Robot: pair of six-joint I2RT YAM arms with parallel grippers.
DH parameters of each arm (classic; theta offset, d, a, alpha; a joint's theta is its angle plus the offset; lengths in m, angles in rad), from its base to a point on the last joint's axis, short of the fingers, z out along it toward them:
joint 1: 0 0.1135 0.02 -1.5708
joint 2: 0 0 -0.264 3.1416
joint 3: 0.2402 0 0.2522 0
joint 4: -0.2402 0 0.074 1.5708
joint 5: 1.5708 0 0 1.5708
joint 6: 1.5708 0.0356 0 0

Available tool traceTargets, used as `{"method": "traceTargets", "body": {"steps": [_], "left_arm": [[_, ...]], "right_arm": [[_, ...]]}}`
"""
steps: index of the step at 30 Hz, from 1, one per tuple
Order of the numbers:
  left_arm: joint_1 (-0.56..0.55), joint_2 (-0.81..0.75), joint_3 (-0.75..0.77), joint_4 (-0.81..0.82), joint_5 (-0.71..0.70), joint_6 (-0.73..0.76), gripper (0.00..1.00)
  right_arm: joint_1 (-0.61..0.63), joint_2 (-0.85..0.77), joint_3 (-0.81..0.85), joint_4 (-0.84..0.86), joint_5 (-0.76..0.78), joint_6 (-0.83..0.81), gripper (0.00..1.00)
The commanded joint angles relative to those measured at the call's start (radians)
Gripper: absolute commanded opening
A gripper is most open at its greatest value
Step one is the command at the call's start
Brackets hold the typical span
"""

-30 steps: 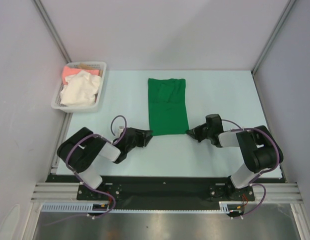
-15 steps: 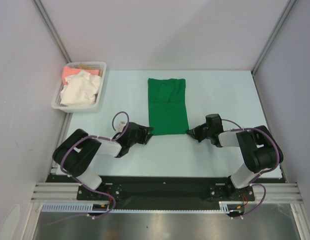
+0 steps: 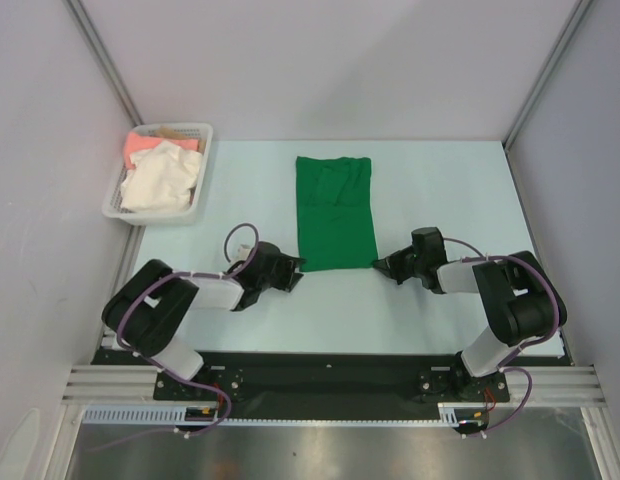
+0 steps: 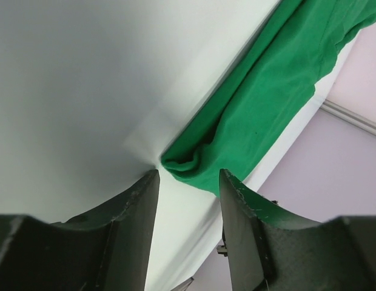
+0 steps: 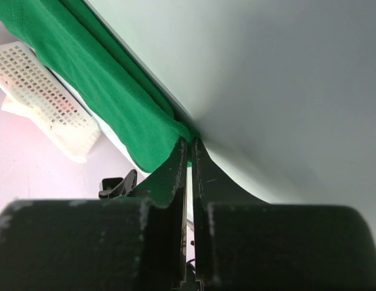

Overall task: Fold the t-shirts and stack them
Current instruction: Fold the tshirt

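Note:
The green t-shirt (image 3: pixel 335 212) lies on the table as a long folded rectangle. My left gripper (image 3: pixel 296 271) is open, low on the table, its tips (image 4: pixel 188 176) just short of the shirt's near-left corner (image 4: pixel 191 162), not touching it. My right gripper (image 3: pixel 380 265) is shut on the shirt's near-right corner (image 5: pixel 170 136), with its fingertips (image 5: pixel 189 140) pinched together at the cloth edge. The cream-white t-shirt (image 3: pixel 160 180) and the salmon-pink t-shirt (image 3: pixel 142 146) lie crumpled in the basket.
The white lattice basket (image 3: pixel 115 208) stands at the table's back left and also shows in the right wrist view (image 5: pixel 42 97). Frame posts and grey walls bound the table on the left, right and back.
My left gripper has turned slightly and opened a little wider. The right gripper and the shirt have not moved.

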Motion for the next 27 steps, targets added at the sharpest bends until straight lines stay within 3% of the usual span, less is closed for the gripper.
{"method": "traceTargets", "body": {"steps": [1,8,13,17,23,27], "left_arm": [[-0.011,-0.030,-0.019,-0.080,-0.023,-0.007,0.51],[-0.008,0.083,0.009,-0.007,0.000,-0.020,0.45],[-0.001,0.091,0.001,0.002,-0.026,-0.012,0.28],[0.007,0.076,-0.008,-0.005,-0.024,0.002,0.00],[-0.002,-0.010,0.059,-0.200,0.024,0.177,0.00],[-0.048,-0.166,-0.034,-0.249,0.020,0.194,0.00]], "right_arm": [[-0.009,-0.016,0.016,-0.007,0.008,-0.011,0.00],[-0.009,0.002,0.033,-0.002,-0.004,-0.008,0.00],[-0.009,-0.002,0.047,-0.017,-0.015,-0.023,0.00],[-0.011,-0.002,0.049,-0.013,-0.030,-0.038,0.00],[-0.024,-0.068,0.029,-0.034,-0.098,-0.144,0.00],[-0.027,-0.220,-0.049,-0.115,-0.139,-0.202,0.00]]}}
